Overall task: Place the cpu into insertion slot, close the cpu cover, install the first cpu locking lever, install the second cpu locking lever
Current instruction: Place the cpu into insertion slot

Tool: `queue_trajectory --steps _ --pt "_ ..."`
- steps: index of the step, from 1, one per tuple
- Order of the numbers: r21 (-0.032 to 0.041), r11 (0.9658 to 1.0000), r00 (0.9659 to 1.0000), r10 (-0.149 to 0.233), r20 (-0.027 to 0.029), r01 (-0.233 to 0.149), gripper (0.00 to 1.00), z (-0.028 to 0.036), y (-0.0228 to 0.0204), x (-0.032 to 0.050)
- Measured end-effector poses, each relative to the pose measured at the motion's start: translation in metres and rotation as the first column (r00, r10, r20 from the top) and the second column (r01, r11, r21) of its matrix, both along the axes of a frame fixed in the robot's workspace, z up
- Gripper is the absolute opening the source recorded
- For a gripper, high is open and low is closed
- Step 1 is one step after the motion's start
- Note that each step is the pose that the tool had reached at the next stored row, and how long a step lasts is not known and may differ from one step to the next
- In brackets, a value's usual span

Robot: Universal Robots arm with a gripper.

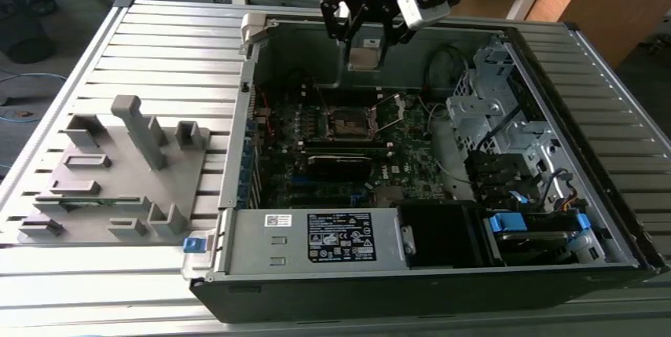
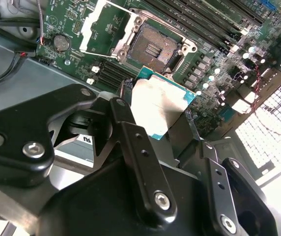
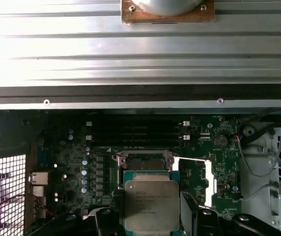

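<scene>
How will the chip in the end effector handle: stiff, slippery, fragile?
Likely stiff: the chip looks flat though the end effector clamps only two edges. Possibly slippery: its metal top looks smooth and shiny. Probably fragile: a thin green board rims the lid, so a drop toward the open socket could hurt it.

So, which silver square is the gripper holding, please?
The cpu, solid-topped, clamped in the gripper; the cpu cover is a windowed frame, standing open beside the insertion slot.
</scene>
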State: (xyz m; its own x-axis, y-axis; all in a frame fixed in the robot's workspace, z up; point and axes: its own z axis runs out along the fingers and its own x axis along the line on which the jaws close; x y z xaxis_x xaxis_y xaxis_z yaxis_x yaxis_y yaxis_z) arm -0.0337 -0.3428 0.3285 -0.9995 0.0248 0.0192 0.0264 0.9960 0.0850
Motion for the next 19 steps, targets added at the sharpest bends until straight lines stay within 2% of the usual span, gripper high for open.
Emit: queue_trajectory --steps 1,19 --pt "-0.0026 1.0 1.0 0.0 0.0 0.0 0.54 -0.0003 0.0 0.0" --pt "-0.0032 1.0 1.0 0.0 0.0 0.0 0.54 -0.0061 0.0 0.0"
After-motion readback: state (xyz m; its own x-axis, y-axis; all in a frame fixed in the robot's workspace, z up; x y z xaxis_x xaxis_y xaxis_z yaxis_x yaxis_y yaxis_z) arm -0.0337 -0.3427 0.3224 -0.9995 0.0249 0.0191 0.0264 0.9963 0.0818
